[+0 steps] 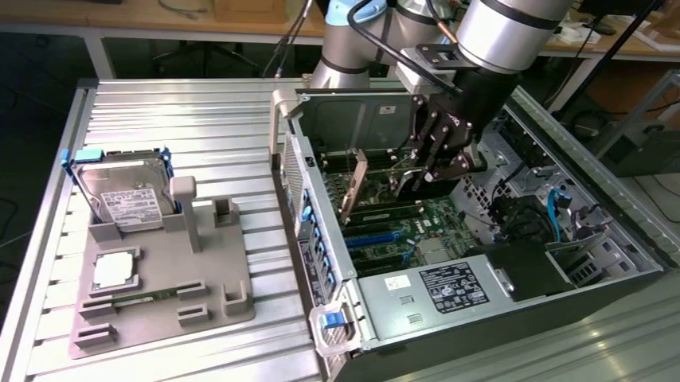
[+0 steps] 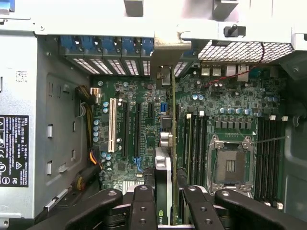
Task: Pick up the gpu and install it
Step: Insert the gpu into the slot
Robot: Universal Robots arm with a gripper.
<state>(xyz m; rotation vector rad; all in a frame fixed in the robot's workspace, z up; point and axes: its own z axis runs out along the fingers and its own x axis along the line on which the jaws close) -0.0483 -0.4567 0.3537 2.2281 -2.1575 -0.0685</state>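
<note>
The gpu (image 1: 367, 187) is held on edge inside the open computer case (image 1: 595, 215), just above the green motherboard (image 1: 425, 219), with its silver end bracket toward the case's rear wall. My gripper (image 1: 427, 177) is shut on it from above. In the wrist view the gpu (image 2: 172, 139) appears edge-on as a thin green board with its black cooler between my gripper's (image 2: 168, 211) black fingers (image 2: 143, 208). Its bracket (image 2: 165, 48) reaches up to the rear slot openings. The card hangs over the expansion slots beside the memory slots; I cannot tell whether it is seated.
A grey fixture (image 1: 223, 274) on the slatted table holds a silver hard drive (image 1: 127, 195), a processor (image 1: 115, 270) and a memory stick (image 1: 143, 298). Inside the case are the power supply (image 1: 447, 286), a white slot (image 2: 113, 125) and the processor socket (image 2: 230, 165).
</note>
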